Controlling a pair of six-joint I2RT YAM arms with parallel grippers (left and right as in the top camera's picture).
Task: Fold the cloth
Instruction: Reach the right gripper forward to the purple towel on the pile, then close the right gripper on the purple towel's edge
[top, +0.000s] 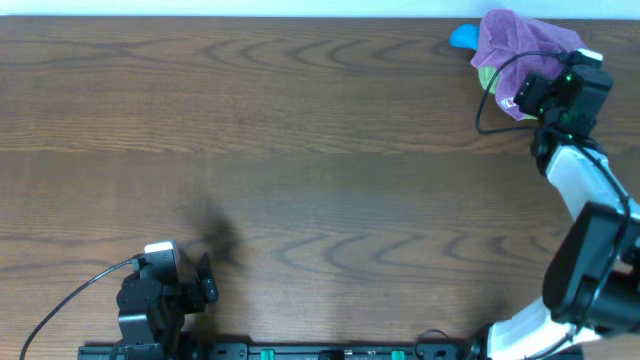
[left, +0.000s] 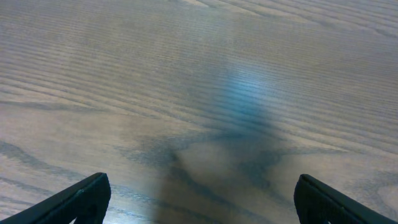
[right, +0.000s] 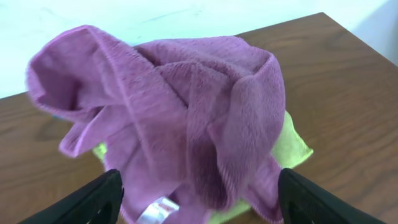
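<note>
A crumpled purple cloth lies in a heap at the far right corner of the table, on top of a yellow-green cloth. In the right wrist view the purple cloth fills the middle of the frame, with a white label at its near edge. My right gripper is open, its fingers spread on either side of the cloth's near edge, holding nothing. My left gripper is open and empty above bare wood at the table's front left.
A blue item peeks out left of the purple cloth at the table's far edge. The wooden table stretches between both arms. A black cable loops from the right arm near the cloth.
</note>
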